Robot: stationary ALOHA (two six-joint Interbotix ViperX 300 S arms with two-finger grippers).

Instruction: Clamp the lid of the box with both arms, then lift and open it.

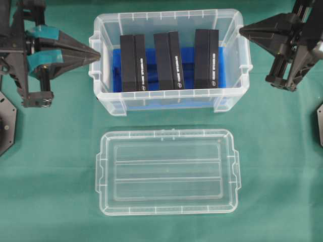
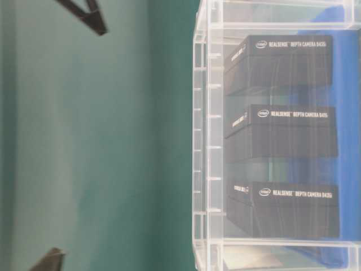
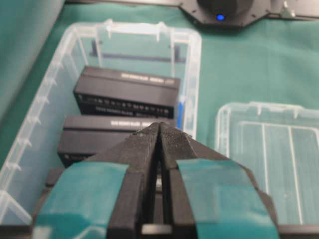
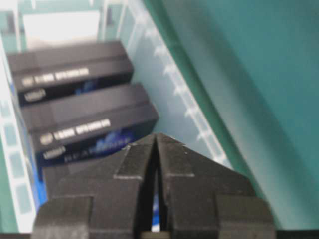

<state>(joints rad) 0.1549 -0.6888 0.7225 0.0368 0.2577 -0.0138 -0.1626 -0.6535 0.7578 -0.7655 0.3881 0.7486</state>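
On the green-clothed tabletop (image 1: 55, 166), the box (image 1: 169, 103) holds 3 upright black boxes (image 1: 169, 60) on its blue floor. The lid (image 1: 167, 171) lies flat just before it. Left pincer (image 1: 96, 52) and right pincer (image 1: 243, 31), both clenched on nothing, flank the box.

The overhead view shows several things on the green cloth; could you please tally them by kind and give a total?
Clear tub: 1
Clear lid: 1
Black boxes standing in the tub: 3
Robot end effectors, left end effector and right end effector: 2
Total: 7
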